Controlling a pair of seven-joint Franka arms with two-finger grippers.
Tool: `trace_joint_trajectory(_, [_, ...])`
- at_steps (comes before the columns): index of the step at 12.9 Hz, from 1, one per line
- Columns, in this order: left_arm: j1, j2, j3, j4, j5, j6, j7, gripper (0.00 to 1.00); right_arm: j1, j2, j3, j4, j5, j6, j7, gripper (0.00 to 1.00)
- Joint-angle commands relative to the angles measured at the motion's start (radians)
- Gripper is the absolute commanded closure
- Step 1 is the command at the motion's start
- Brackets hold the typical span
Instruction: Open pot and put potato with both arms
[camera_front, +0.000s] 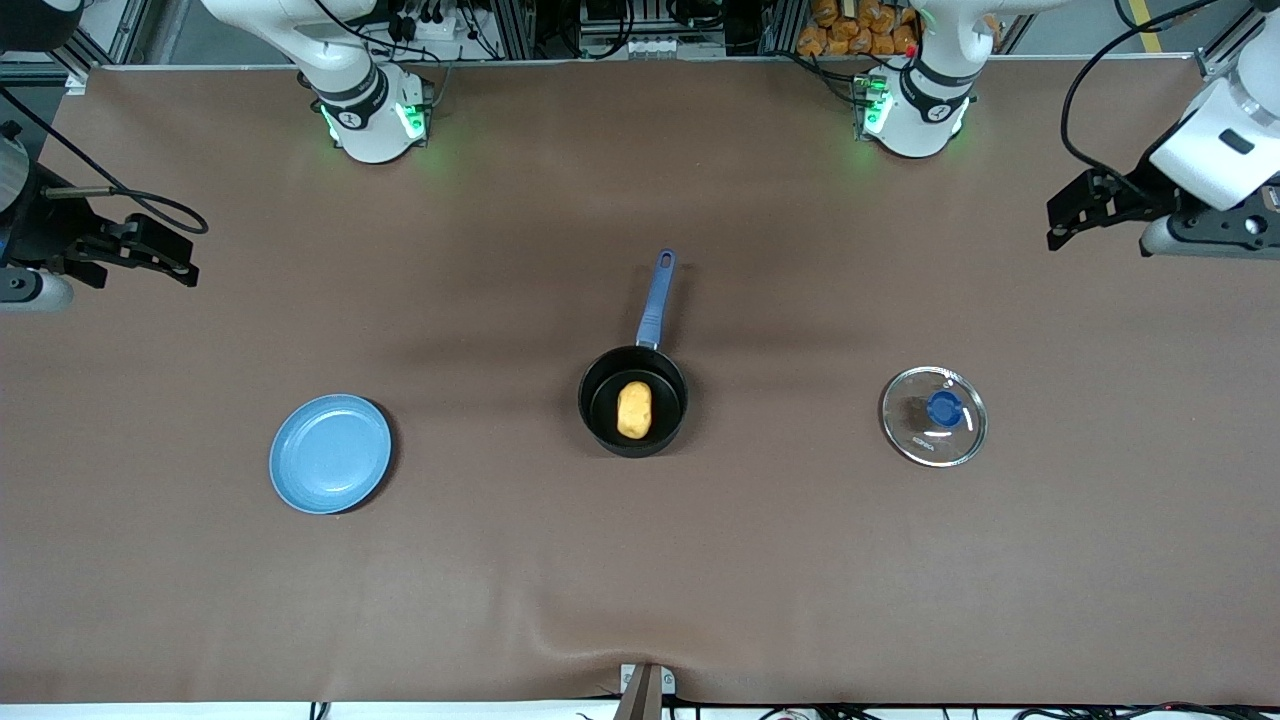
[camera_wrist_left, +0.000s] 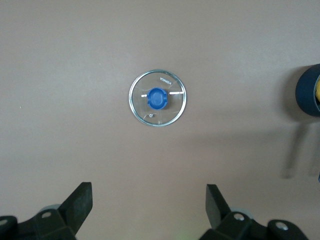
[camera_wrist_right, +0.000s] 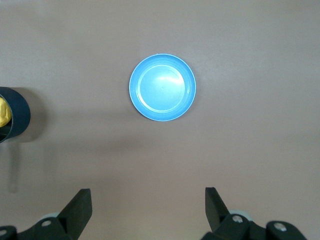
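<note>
Now potato in pot; left tool, right tool wide, well apart.

Black pot with blue handle; yellow-orange potato; clear lid, blue knob; light-blue plate; brown table.

Matt brown table cover, glossy clear glass lid, smooth-skinned potato, glossy plate.

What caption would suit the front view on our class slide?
Small yellow-orange potato lies in the lidless black saucepan; its clear glass lid rests beside it on the brown table.
</note>
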Motion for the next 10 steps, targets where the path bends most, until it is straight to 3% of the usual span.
trace_joint_trajectory(1, [-0.026, -0.047, 0.028, -0.03, -0.002, -0.02, -0.01, 0.0, -0.016, -0.051, 0.007, -0.068, 0.005, 0.046, -0.001, 0.0])
trace_joint_trajectory(3, [-0.023, -0.062, 0.023, -0.029, 0.0, -0.064, -0.011, 0.0, -0.047, -0.132, 0.01, -0.203, 0.014, 0.152, -0.004, 0.0])
trace_joint_trajectory(6, [-0.02, -0.067, 0.01, -0.023, 0.006, -0.1, -0.01, 0.0, -0.036, -0.11, 0.009, -0.168, 0.011, 0.146, -0.004, 0.0])
trace_joint_trajectory(8, [0.01, -0.068, -0.041, -0.012, 0.012, -0.123, -0.008, 0.0, -0.033, -0.103, 0.009, -0.157, 0.009, 0.132, -0.003, 0.0])
trace_joint_trajectory(10, [0.009, -0.059, -0.035, 0.003, 0.011, -0.124, -0.026, 0.0, -0.033, -0.103, 0.009, -0.157, 0.009, 0.132, -0.004, 0.0])
